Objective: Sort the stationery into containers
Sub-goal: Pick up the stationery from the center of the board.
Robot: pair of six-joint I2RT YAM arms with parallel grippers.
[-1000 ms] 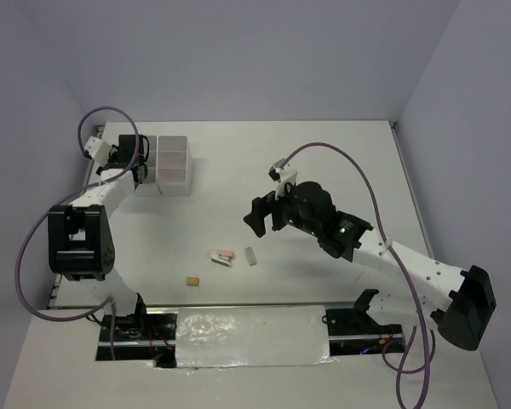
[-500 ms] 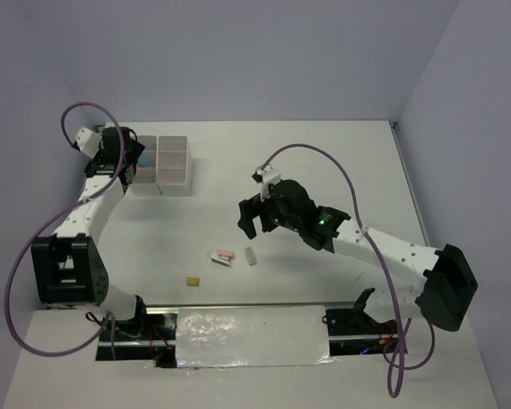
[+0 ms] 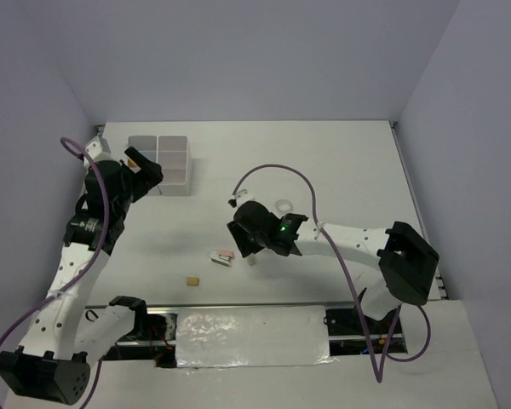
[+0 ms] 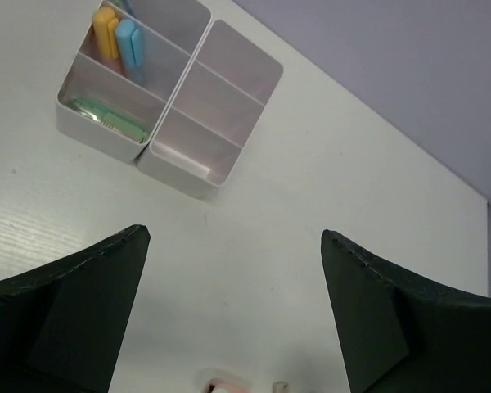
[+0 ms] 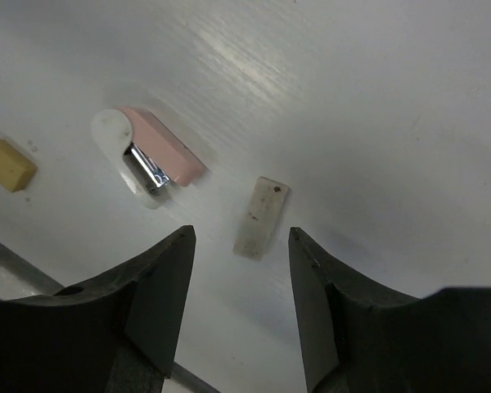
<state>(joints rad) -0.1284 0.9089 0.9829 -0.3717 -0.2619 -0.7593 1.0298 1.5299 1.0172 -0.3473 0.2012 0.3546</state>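
Observation:
The white compartment box (image 3: 174,141) stands at the back left; in the left wrist view the box (image 4: 182,175) holds yellow (image 4: 106,29) and blue (image 4: 129,41) highlighters and a green item (image 4: 108,119). My left gripper (image 3: 145,170) (image 4: 233,233) hangs open and empty just in front of the box. A pale flat eraser (image 5: 262,217) (image 3: 251,258) lies on the table just ahead of my right gripper (image 5: 240,237) (image 3: 244,247), which is low over it, open with its jaws partly drawn in, not touching it. A pink-and-white stapler (image 5: 151,155) (image 3: 224,256) lies left of the eraser.
A tan block (image 3: 192,279) (image 5: 8,164) lies nearer the front edge, left of the stapler. A clear tape ring (image 3: 283,204) sits behind the right arm's wrist. The foil-covered strip (image 3: 251,336) runs along the near edge between the arm bases.
My left gripper opened wide and drew back from over the box. My right gripper came down and left to the eraser, and its jaws have narrowed.

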